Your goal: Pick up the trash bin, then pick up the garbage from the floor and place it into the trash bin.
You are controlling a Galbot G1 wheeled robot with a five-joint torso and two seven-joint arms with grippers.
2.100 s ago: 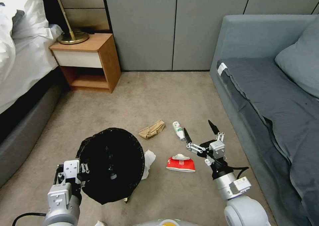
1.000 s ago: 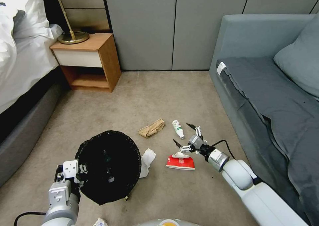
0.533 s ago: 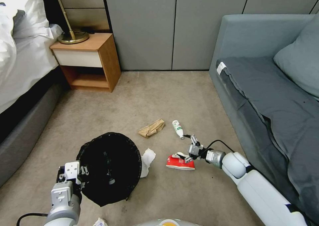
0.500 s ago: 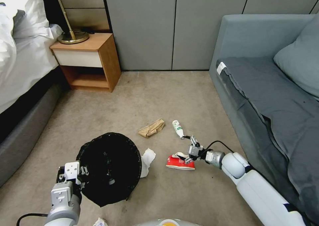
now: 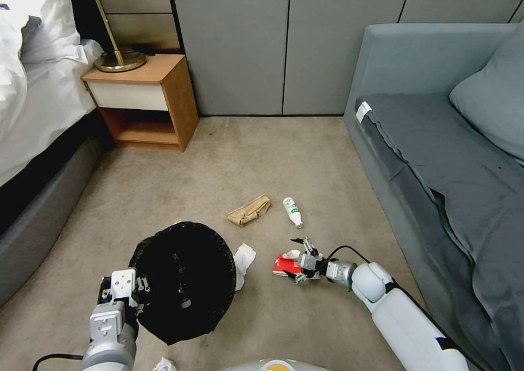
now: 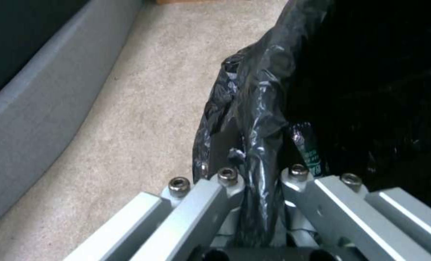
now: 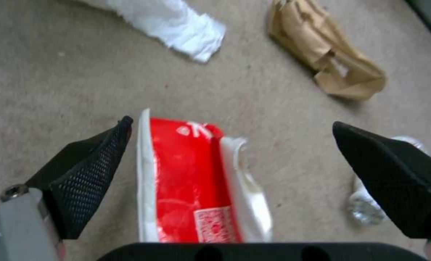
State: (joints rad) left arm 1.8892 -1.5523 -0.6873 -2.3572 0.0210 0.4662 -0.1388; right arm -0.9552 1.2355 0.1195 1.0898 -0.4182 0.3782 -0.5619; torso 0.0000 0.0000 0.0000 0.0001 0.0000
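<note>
1. Right claw (image 7: 230,145): spread wide, low over the carpet, its two black fingers (image 7: 80,174) straddling the red-and-white packet (image 7: 191,181); neither pad touches it. In the head view the same claw (image 5: 297,259) sits at the packet (image 5: 284,264), where the gap between the fingers is hard to read.
2. Right wrist view, outward from the claw: a white tissue (image 7: 172,21) and a crumpled brown paper bag (image 7: 327,58) lie beyond the packet; a white bottle (image 7: 370,206) lies partly behind one finger.
3. Head view of the same litter: the tissue (image 5: 244,256) lies just beside the trash bin (image 5: 183,281); the bag (image 5: 249,211) and the green-labelled bottle (image 5: 292,211) lie farther out, side by side but apart.
4. Left claw (image 6: 259,177): clenched on the rim of the trash bin, a fold of the crinkled black bag liner (image 6: 254,108) pinched between its fingers. The head view places this claw (image 5: 134,292) at the bin's left edge, with the bin's mouth tilted toward the camera.
5. Surroundings, head view: bed (image 5: 33,114) at left, wooden nightstand (image 5: 147,98) with a brass lamp (image 5: 117,54), grey sofa (image 5: 447,142) at right.
</note>
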